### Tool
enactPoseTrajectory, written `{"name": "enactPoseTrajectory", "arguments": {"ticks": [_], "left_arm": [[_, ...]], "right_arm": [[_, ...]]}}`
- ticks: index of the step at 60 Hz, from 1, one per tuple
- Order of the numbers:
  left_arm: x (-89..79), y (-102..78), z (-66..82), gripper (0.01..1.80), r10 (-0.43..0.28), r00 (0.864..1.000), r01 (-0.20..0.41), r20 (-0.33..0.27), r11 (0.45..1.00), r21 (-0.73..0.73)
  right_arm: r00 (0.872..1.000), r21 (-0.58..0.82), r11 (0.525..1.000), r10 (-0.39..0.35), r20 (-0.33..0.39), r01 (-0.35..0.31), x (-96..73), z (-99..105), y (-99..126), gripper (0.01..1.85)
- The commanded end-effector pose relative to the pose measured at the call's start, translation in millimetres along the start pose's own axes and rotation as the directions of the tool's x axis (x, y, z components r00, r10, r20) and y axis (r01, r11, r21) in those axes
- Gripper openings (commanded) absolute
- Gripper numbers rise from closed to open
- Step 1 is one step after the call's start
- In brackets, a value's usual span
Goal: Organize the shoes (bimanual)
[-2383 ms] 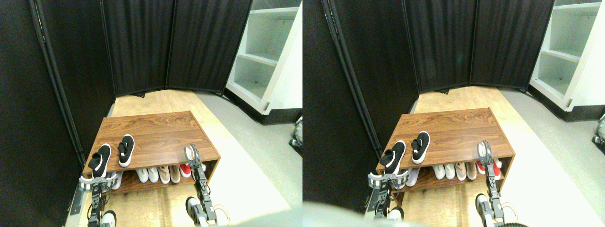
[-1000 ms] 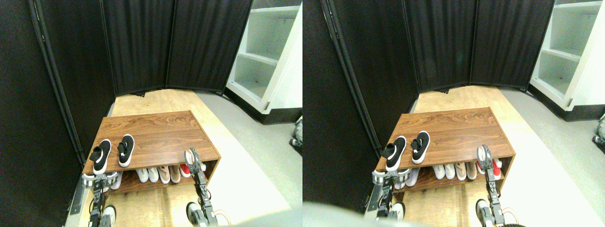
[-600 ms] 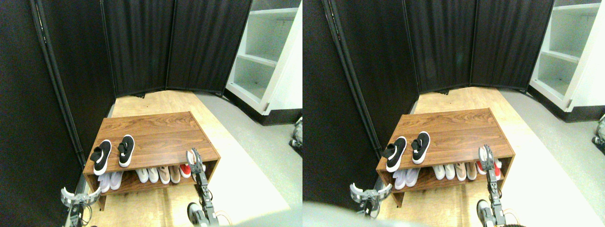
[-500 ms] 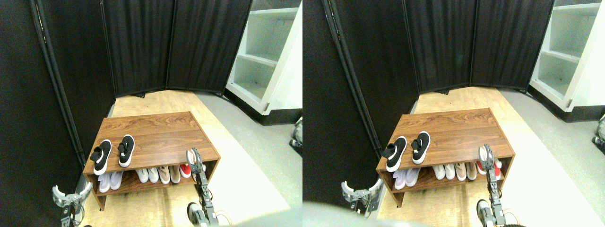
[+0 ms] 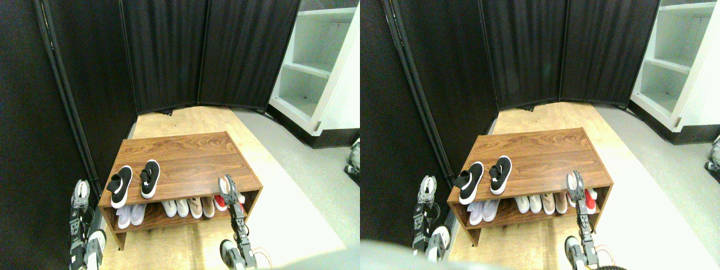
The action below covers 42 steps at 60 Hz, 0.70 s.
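The shoes, two small black slip-ons with white soles, stand side by side at the front left of the wooden bench top [image 5: 185, 157]. The left shoe [image 5: 120, 186] is near the front edge, and the right shoe [image 5: 149, 178] is just beside it. My left gripper [image 5: 80, 189] is raised upright, off the bench's left end, open and empty, a short way left of the left shoe. My right gripper [image 5: 228, 186] stands over the bench's front right corner, far from both shoes and holding nothing.
On the bench's lower shelf stands a row of white shoes [image 5: 130, 214], beige shoes [image 5: 194, 207] and a red shoe [image 5: 220, 202]. A black folding screen [image 5: 169, 56] closes the back and left. A white shelf unit [image 5: 315, 67] stands at the right.
The left shoe slid back from the front edge, then my left gripper pulled away, dropped low and rose upright left of the bench. The right gripper barely moved.
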Motion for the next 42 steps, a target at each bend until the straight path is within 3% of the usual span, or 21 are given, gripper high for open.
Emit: {"name": "enactPoseTrajectory", "arguments": {"ticks": [1, 15, 21, 26, 30, 42], "left_arm": [[13.3, -0.3, -0.7, 0.01, -0.008, 1.0, 0.008, -0.009, 0.999, 0.043], [24.9, -1.2, -10.0, 0.01, 0.012, 0.998, -0.008, -0.069, 0.998, 0.057], [23.4, -3.6, -16.0, 0.01, 0.032, 0.997, -0.028, -0.063, 0.998, 0.052], [21.8, -2.6, -23.5, 0.01, 0.016, 0.997, -0.01, -0.072, 0.997, 0.076], [19.9, -1.7, -32.9, 0.01, 0.062, 0.996, -0.058, -0.066, 0.997, 0.053], [23.5, -4.9, -55.1, 0.01, 0.121, 0.989, -0.119, -0.083, 0.992, 0.033]], "right_arm": [[0.999, -0.005, 1.0, 0.03, 0.037, -0.03, 1.5, 3, 6, 0.14], [0.998, 0.02, 0.999, 0.026, 0.051, -0.027, -0.9, 6, 3, 0.11], [0.998, 0.016, 0.999, 0.032, 0.048, -0.033, -0.5, 6, 3, 0.11], [0.998, 0.005, 0.999, 0.042, 0.049, -0.042, -0.1, 6, 4, 0.1], [0.998, 0.009, 0.999, 0.043, 0.052, -0.043, -0.1, 6, 5, 0.09], [0.998, 0.002, 0.999, 0.04, 0.052, -0.04, -0.4, 8, 8, 0.08]]}}
